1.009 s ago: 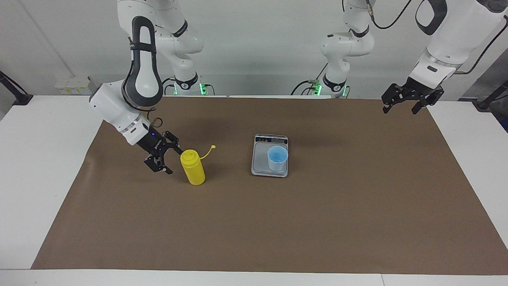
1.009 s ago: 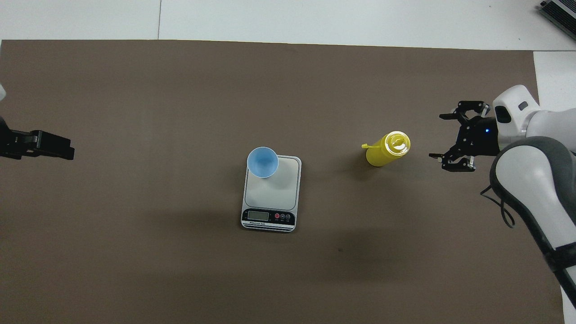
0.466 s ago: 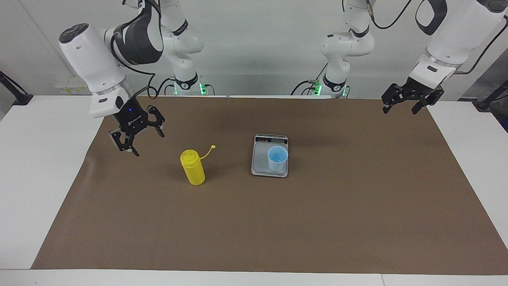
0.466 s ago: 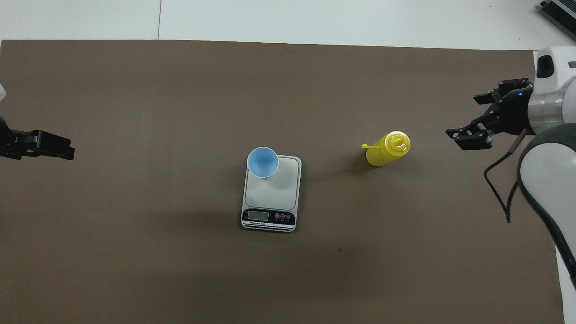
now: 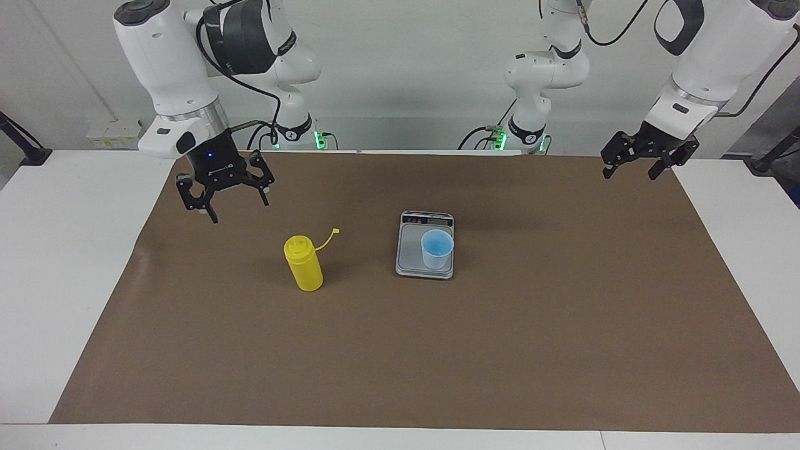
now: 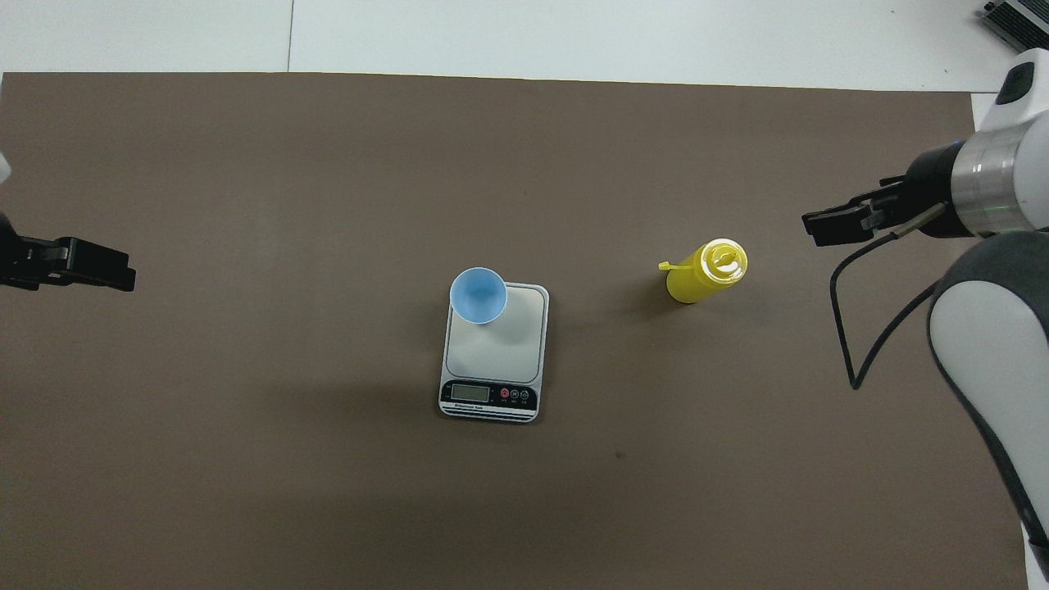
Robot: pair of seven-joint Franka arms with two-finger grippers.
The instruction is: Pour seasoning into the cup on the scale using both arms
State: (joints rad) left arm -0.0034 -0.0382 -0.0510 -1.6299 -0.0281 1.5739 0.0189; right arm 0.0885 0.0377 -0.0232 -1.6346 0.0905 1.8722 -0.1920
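Note:
The yellow seasoning bottle point(image 5: 304, 264) stands upright on the brown mat toward the right arm's end, its cap hanging off on the tether; it also shows in the overhead view point(image 6: 705, 270). The light-blue cup point(image 5: 436, 249) stands on the silver scale point(image 5: 409, 250), at the corner away from the display; the overhead view shows cup point(image 6: 479, 295) and scale point(image 6: 508, 348) too. My right gripper point(image 5: 236, 209) is open and empty, raised over the mat, apart from the bottle point(image 6: 813, 226). My left gripper point(image 5: 630, 175) is open and empty, waiting above the middle of the mat's edge at the left arm's end point(image 6: 123, 279).
A brown mat point(image 5: 400, 350) covers most of the white table point(image 5: 62, 262). A black cable point(image 6: 852, 360) loops down from the right arm's wrist.
My right gripper has lifted and drawn back from beside the bottle, turning to point downward. The bottle, cup, scale and left arm have not moved.

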